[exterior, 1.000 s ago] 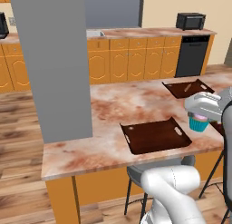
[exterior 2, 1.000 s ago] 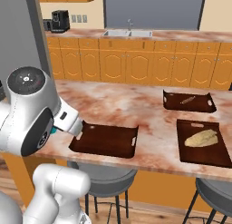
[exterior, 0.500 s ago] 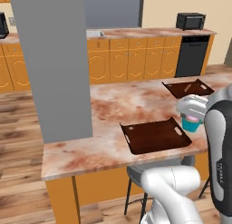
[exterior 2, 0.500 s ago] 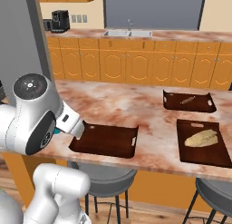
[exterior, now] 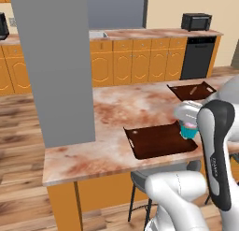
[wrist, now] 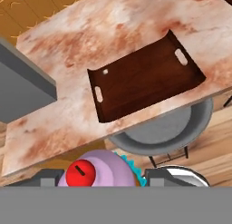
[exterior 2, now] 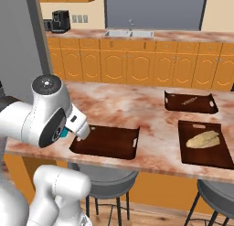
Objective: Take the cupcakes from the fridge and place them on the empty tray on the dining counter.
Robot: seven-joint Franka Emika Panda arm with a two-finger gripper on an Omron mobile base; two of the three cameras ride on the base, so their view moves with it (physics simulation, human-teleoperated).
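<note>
My gripper (exterior: 188, 127) is shut on a pink-frosted cupcake (exterior: 189, 131) with a teal wrapper. A sliver of the teal wrapper (exterior 2: 66, 132) peeks from under the arm. In the hand view the cupcake (wrist: 102, 170) has a red cherry on top and sits between my fingertips (wrist: 49, 178). It hangs in the air short of the empty tray (exterior: 158, 140) (exterior 2: 107, 142) (wrist: 145, 80), a dark brown tray on the dining counter (exterior: 116, 111) (exterior 2: 132, 106) (wrist: 68, 37) near its front edge. The fridge is out of view.
Two more dark trays lie further along the counter: one with tan food (exterior 2: 204, 142), one with a small item (exterior 2: 189, 102) (exterior: 192, 90). A grey stool (wrist: 163, 132) (exterior 2: 103, 174) stands below the counter edge. A grey pillar (exterior: 56, 61) rises at the counter's end.
The hand with the cupcake has drifted slightly lower and closer to the empty tray. The grip has not changed.
</note>
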